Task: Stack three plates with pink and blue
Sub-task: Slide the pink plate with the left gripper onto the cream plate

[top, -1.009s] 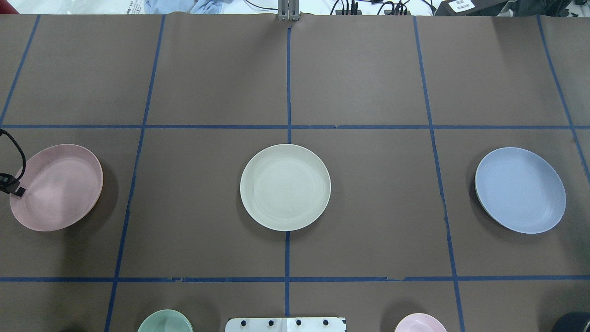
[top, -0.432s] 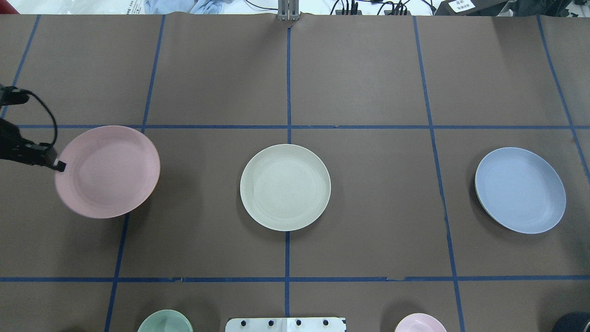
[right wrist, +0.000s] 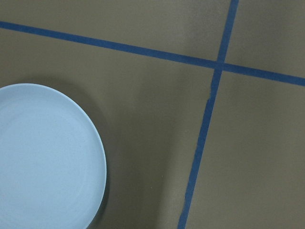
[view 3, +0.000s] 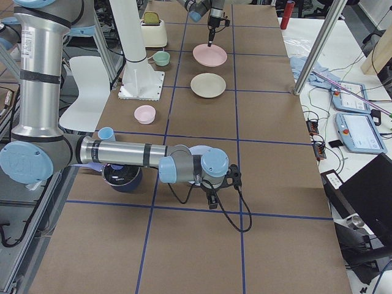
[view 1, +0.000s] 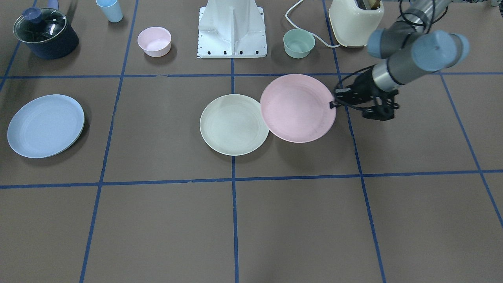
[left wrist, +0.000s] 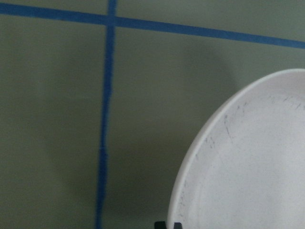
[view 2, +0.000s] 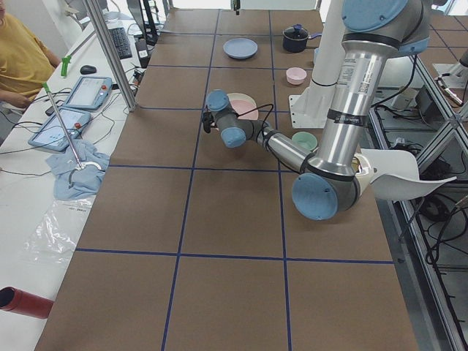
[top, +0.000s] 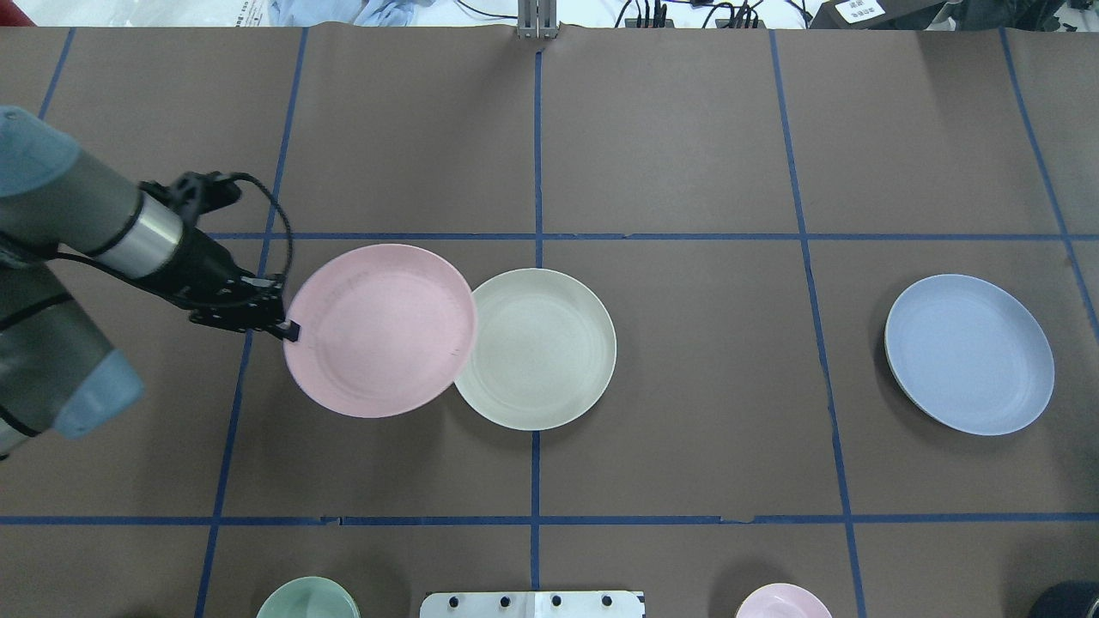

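Observation:
My left gripper (top: 290, 330) is shut on the left rim of the pale pink plate (top: 380, 330) and holds it above the table. The plate's right edge overlaps the left rim of the cream plate (top: 541, 348), which lies flat at the centre. The front view shows the same: gripper (view 1: 333, 104), pink plate (view 1: 298, 108), cream plate (view 1: 232, 125). The left wrist view shows the pink plate's rim (left wrist: 248, 167). The pale blue plate (top: 968, 354) lies at the far right. My right gripper (view 3: 212, 199) shows in the exterior right view, next to the blue plate (right wrist: 47, 157); I cannot tell its state.
Near the robot base (view 1: 232, 29) stand a mint-green bowl (view 1: 299, 43), a small pink bowl (view 1: 154, 41), a light blue cup (view 1: 109, 10), a dark pot with a glass lid (view 1: 45, 33) and a cream toaster (view 1: 355, 21).
My left arm has carried the pink plate to the right, from the table's left edge to over the cream plate's left rim. The cream and blue plates have not moved.

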Action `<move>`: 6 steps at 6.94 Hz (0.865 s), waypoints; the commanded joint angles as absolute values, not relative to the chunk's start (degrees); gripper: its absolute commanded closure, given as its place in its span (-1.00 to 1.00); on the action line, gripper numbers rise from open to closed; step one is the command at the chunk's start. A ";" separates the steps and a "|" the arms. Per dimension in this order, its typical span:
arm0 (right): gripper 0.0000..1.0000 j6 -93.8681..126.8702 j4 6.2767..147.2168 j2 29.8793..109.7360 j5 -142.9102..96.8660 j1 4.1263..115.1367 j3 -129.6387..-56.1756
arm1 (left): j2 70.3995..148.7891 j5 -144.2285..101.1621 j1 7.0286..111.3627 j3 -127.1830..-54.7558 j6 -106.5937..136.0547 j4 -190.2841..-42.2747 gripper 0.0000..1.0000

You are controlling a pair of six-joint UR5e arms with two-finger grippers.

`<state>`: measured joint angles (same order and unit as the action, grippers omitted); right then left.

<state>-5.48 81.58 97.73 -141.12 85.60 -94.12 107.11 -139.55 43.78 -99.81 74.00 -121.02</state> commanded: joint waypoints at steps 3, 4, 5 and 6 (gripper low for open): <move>-1.00 -5.01 80.51 98.53 -141.50 85.52 -94.04 | 117.94 -135.35 37.27 -94.14 83.06 -121.11 1.00; -1.00 -5.01 80.51 98.53 -141.68 85.52 -94.04 | 119.60 -135.26 37.09 -92.56 83.06 -121.11 1.00; -1.00 -5.01 80.51 98.53 -141.77 85.52 -94.04 | 119.71 -134.39 37.00 -91.68 82.88 -121.46 1.00; -1.00 -5.01 80.51 98.53 -141.77 85.52 -94.04 | 119.71 -132.73 36.74 -91.84 82.88 -121.81 -0.46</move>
